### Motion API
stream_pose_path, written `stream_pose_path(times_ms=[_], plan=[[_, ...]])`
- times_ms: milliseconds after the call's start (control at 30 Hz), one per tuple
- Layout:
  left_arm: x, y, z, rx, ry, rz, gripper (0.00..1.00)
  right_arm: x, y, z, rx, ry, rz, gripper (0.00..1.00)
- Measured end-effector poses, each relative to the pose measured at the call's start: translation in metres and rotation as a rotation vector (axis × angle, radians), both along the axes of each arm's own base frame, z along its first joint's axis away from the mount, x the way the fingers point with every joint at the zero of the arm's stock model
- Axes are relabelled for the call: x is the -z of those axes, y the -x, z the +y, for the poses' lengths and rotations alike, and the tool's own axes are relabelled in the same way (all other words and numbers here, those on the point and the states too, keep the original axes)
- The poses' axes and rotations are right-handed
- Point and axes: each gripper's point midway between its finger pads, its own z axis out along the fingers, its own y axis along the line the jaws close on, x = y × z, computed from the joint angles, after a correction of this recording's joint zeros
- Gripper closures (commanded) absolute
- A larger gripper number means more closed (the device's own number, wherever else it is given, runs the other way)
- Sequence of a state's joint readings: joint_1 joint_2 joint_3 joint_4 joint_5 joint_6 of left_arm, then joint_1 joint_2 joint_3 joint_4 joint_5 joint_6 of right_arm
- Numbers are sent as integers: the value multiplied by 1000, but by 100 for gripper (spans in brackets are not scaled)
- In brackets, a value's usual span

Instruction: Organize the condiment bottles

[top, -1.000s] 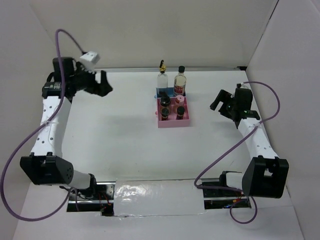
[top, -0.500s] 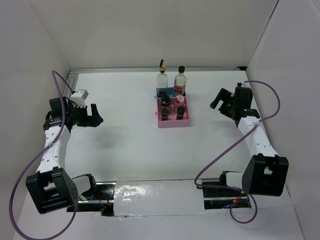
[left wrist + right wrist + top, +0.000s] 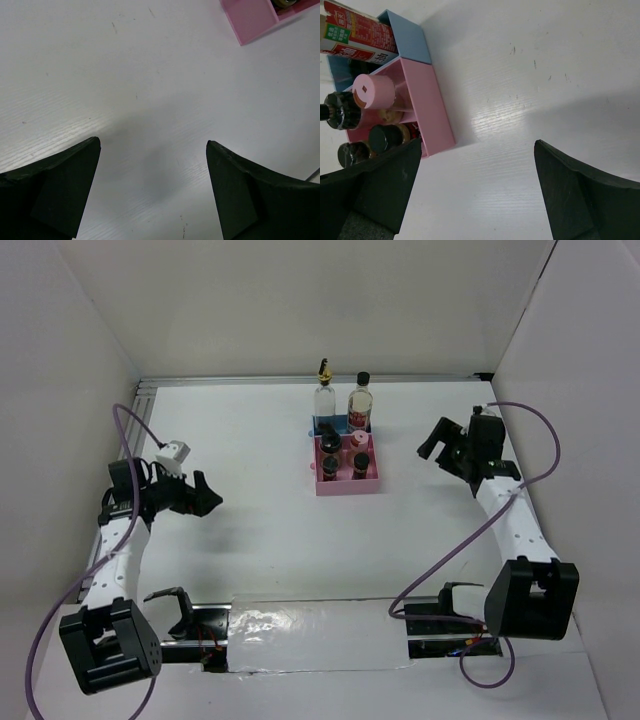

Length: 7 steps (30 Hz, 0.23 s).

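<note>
Two tall clear bottles stand in the blue tray point(image 3: 318, 426) at the back centre: one with a yellow-black pourer top point(image 3: 325, 395), one with a black cap and red label point(image 3: 361, 400). In front, the pink tray point(image 3: 372, 478) holds three dark-lidded spice jars point(image 3: 330, 468) and a pink-capped jar point(image 3: 357, 440). My left gripper point(image 3: 208, 495) is open and empty, well above bare table far left of the trays. My right gripper point(image 3: 430, 440) is open and empty, to the right of the trays. The right wrist view shows the red-label bottle point(image 3: 355, 32), the pink-capped jar point(image 3: 372, 91) and the spice jars point(image 3: 382, 137).
White walls close the table at the back and both sides. The left wrist view shows my open left gripper point(image 3: 152, 142) over white table and a corner of the pink tray point(image 3: 250, 17). The right wrist view shows my right gripper point(image 3: 478, 143) over white table beside the pink tray point(image 3: 427, 105).
My left arm has swung down from the back left corner toward the near left and lowered over the table. The right arm has barely moved. The bottles and trays are unchanged.
</note>
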<state>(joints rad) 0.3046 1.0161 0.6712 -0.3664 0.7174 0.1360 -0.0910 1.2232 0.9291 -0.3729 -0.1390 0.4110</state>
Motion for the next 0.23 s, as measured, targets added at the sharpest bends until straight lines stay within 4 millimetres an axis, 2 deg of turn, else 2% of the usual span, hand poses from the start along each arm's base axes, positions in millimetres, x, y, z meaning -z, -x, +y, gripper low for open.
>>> stream_pose_path(times_ms=[233], plan=[[-6,-3,-6,41,-14,-45,1,-9,6,2,-3,3,-27,0]])
